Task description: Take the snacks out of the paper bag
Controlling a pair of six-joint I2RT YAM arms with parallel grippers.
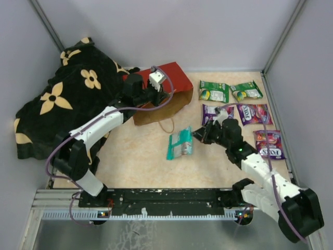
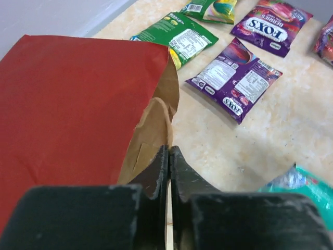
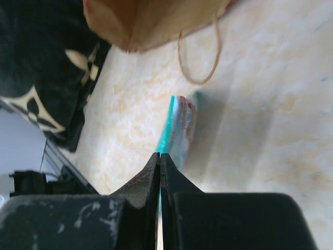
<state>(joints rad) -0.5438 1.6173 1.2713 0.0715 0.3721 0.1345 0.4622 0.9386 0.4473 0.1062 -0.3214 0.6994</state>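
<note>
The red paper bag (image 1: 177, 78) lies on its side with its brown mouth toward the table's middle. My left gripper (image 1: 167, 97) is shut on the bag's kraft rim (image 2: 155, 122), its tips (image 2: 169, 152) pressed together there. My right gripper (image 1: 196, 134) is shut on the edge of a teal snack packet (image 1: 180, 144), whose thin edge runs between the jaws in the right wrist view (image 3: 183, 127). Two green packets (image 1: 214, 91) (image 1: 246, 91), two purple packets (image 1: 216, 112) (image 1: 254, 113) and a pink-red packet (image 1: 269, 144) lie flat at the right.
A black flower-patterned blanket (image 1: 62, 104) is heaped at the back left, beside the bag. The bag's cord handle (image 1: 166, 126) loops onto the table before its mouth. Grey walls close in the table on three sides.
</note>
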